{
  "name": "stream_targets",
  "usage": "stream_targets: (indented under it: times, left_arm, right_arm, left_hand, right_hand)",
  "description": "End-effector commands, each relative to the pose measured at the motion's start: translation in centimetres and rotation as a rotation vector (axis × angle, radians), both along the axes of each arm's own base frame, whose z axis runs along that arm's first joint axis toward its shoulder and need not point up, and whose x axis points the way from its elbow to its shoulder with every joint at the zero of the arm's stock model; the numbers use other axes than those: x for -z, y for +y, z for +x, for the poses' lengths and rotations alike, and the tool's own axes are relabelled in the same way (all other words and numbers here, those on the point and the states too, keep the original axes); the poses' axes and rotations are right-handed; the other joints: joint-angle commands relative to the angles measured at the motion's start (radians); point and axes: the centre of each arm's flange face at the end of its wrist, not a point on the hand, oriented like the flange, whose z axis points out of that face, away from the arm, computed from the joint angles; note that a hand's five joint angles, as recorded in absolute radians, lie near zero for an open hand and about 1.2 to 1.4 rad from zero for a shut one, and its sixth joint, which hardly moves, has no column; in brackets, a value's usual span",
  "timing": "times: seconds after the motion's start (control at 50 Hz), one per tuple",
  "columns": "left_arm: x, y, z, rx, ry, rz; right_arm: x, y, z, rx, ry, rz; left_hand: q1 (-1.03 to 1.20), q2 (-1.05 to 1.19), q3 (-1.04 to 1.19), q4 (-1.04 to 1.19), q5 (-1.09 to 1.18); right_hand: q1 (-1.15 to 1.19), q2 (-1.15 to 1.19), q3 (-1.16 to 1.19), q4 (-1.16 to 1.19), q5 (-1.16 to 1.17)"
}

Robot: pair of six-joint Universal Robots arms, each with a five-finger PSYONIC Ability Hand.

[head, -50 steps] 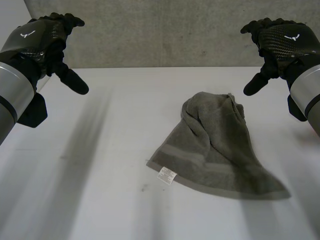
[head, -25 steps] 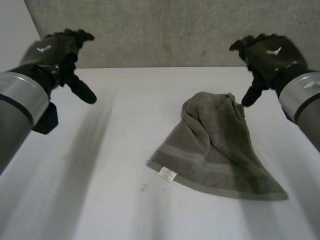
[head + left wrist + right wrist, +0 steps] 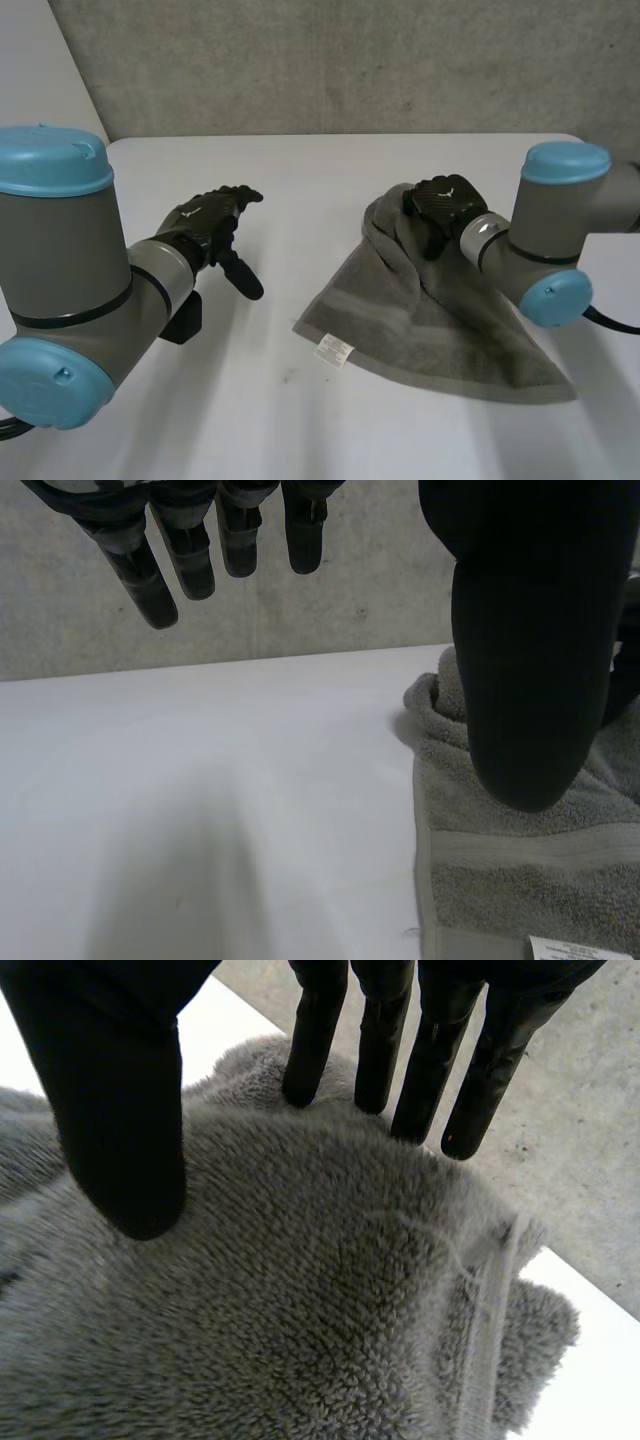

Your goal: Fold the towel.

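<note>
Here, right hand (image 3: 445, 200) over crumpled towel (image 3: 430, 320), fingers (image 3: 313, 1040) straight

The towel (image 3: 440, 320) lies on the table (image 3: 300, 200) right of centre, bunched end toward the far edge, hem toward the near edge; its label (image 3: 332, 350) sits at the hem's left corner; the right hand (image 3: 440, 205) is over the bunched end; the left hand (image 3: 205, 225) hangs left of the towel, apart.

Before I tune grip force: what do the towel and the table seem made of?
The towel looks like grey terry cloth, soft and matte: dense fuzzy pile, flat woven band. The table looks like a smooth, hard white sheet, perhaps laminate: no grain shows.
</note>
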Motion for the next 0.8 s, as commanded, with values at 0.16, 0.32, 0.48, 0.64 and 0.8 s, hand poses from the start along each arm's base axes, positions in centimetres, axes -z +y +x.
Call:
stream_targets:
  times: [0.16,0.32,0.48,0.64,0.8]
  left_arm:
    - [0.7,0.7,-0.1,0.014,-0.011,0.014]
    - [0.6,0.4,-0.3,0.01,0.015,-0.004]
    - [1.3,0.1,-0.6,-0.017,0.09,0.035]
    - [2.7,0.0,-1.2,-0.013,0.18,0.132]
    - [5.5,0.4,-3.0,0.079,0.316,0.317]
  right_arm:
    - [-3.0,-1.5,-0.3,0.087,-0.067,-0.282]
    - [-11.6,2.8,-0.1,0.053,-0.211,-0.379]
    - [-17.0,7.8,-0.4,0.011,-0.35,-0.398]
    - [-17.9,12.6,-1.0,-0.028,-0.339,-0.349]
    - [-17.7,14.9,-1.9,-0.039,-0.343,-0.336]
  left_hand:
    - [0.001,0.011,0.013,0.011,-0.019]
    - [0.001,0.011,0.013,0.011,-0.019]
    - [0.001,0.011,0.013,0.011,-0.019]
    - [0.001,0.011,0.013,0.011,-0.019]
    - [0.004,0.014,0.016,0.014,-0.016]
  right_hand:
    - [0.799,0.876,0.876,0.876,0.884]
    - [0.799,0.876,0.876,0.876,0.884]
    - [0.799,0.876,0.876,0.876,0.884]
    - [0.799,0.876,0.876,0.876,0.884]
    - [0.799,0.876,0.876,0.876,0.884]
